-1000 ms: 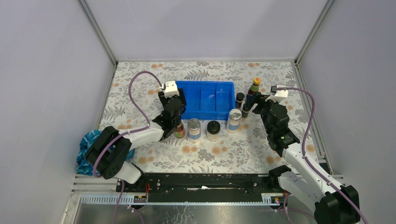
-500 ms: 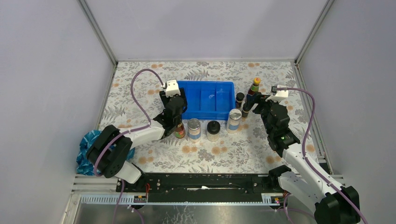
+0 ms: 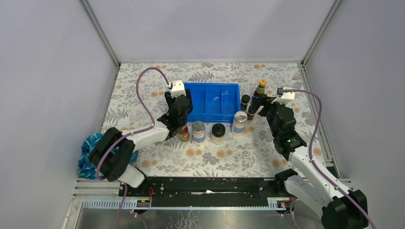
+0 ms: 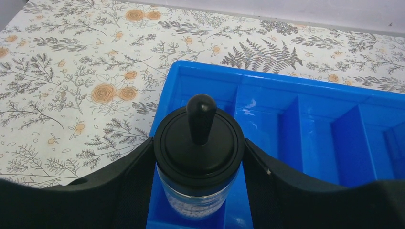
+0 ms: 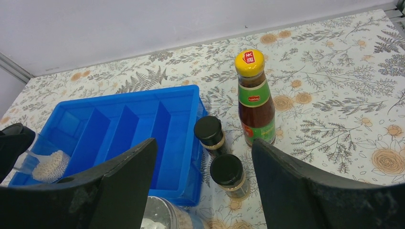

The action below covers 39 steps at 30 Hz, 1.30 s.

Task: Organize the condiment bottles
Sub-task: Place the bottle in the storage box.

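Domed bottle (image 4: 200, 119) clamped in left gripper (image 4: 199, 148) at tray (image 4: 305, 95) end compartment. Right gripper (image 5: 204, 145) open, empty. Seven bottles (image 3: 198, 132) outside.

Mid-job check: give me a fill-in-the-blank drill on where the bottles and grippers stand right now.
1. Seen from above, the left gripper is shut on the black-domed jar over the blue tray's ____ compartment.
2. The right gripper's jaws stand ____, holding nothing.
3. The sauce bottle right of the tray has a ____ cap.
4. Just right of the tray stand ____ tiny black-capped bottles.
Missing words: leftmost; open; yellow; two.
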{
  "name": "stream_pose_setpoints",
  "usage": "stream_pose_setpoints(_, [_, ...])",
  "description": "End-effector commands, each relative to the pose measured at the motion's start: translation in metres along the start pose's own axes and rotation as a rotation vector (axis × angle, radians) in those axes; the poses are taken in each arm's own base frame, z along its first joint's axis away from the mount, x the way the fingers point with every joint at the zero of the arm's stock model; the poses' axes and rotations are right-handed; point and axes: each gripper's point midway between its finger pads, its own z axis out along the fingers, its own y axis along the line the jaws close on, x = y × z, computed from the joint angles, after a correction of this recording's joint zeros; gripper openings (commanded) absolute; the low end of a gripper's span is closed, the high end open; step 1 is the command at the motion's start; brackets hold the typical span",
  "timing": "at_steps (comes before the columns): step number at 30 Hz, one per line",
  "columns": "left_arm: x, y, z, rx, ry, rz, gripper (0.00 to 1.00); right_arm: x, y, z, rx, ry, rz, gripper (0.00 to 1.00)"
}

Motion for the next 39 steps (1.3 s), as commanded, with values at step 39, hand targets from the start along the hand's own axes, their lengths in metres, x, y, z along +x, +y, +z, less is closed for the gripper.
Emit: stream_pose_setpoints(39, [-0.065, -0.013, 0.055, 0.194, -0.055, 0.031, 0.0, -0.007, 0.009, 0.016, -0.018, -0.044, 0.0, 0.8])
